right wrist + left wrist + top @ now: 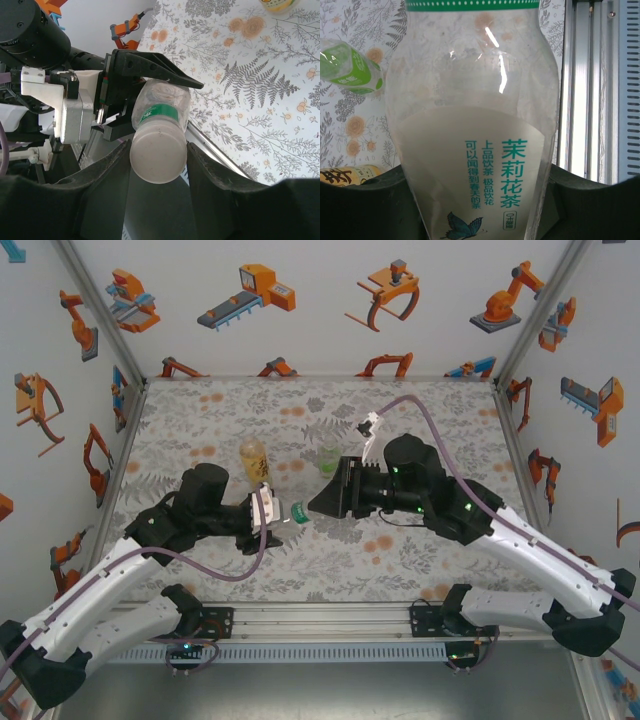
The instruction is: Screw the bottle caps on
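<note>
In the top view my left gripper (262, 512) is shut on the clear bottle (272, 508), which it holds on its side with its green-banded neck (297, 510) towards the right arm. In the left wrist view this bottle (475, 125), with its pale label and green print, stands between the dark fingers (365, 205). In the right wrist view a white bottle cap (158, 156) sits on the bottle's neck. My right gripper (157, 150) is closing on the cap, one finger at each side. The amber bottle (254, 460) and the squat green bottle (328, 460) stand behind, uncapped.
A flower-print mat (420, 420) covers the table. An aluminium rail (320, 618) runs along the near edge. White walls with robot pictures enclose the back and both sides. The green bottle (350, 67) and the amber bottle (350, 175) stand behind the held one.
</note>
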Tool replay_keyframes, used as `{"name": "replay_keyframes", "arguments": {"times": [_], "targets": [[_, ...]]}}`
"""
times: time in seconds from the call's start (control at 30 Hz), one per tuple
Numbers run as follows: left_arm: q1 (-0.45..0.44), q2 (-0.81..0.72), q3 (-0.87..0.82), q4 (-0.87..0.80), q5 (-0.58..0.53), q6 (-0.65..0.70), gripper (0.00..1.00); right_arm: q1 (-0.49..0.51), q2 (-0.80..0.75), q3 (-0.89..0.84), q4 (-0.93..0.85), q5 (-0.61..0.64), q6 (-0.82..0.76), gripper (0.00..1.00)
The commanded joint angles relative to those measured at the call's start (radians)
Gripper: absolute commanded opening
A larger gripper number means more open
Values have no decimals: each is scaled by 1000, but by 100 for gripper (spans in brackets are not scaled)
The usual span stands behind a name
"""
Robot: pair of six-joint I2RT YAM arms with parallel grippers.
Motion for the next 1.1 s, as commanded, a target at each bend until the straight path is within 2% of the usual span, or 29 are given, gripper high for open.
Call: {"name": "replay_keyframes", "arguments": {"times": [0.0, 0.17, 0.33, 0.6, 0.83, 1.07], "targets": [[-5, -5, 1, 15, 18, -11, 0, -11, -9, 35, -23, 1, -5, 41], [-6, -8, 0, 15, 26, -12, 0, -12, -17, 41, -35, 5, -65, 32], [-4, -20, -1, 15, 62, -7, 0, -12, -47, 31, -14, -4, -199, 23], [-2, -44, -11, 41, 95, -27, 0, -11, -120, -21, 102, -31, -420, 19], [-2, -68, -20, 60, 160, -30, 0, -12, -184, -141, 347, -185, -658, 17], [-2, -89, -28, 69, 197, -25, 0, -10, -179, -165, 431, -346, -822, 19]]}}
